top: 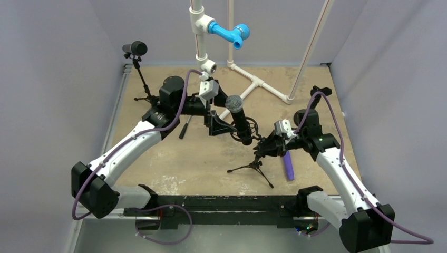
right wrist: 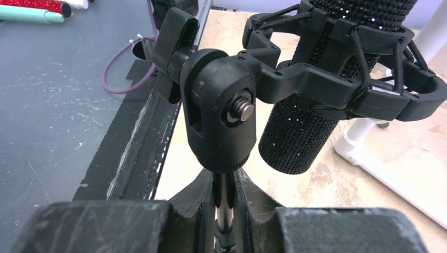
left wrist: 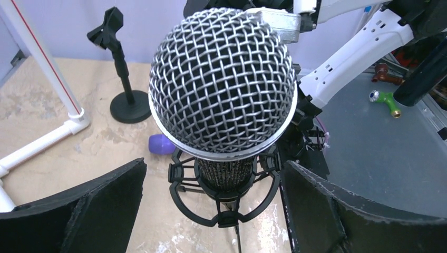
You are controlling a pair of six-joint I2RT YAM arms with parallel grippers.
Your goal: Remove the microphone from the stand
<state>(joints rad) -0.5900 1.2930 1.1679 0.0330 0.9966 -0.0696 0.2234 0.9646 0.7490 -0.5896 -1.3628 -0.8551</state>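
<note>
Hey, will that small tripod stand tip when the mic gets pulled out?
Probably tippy alone: the tripod stand has thin legs and the microphone sits top-heavy. The right gripper clamps its pole, so it likely holds.

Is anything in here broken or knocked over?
Nothing looks broken. The microphone leans steeply on its stand, but it sits snugly in the mount. A purple object lies flat on the table, and the table's surface is scuffed with pale patches.
</note>
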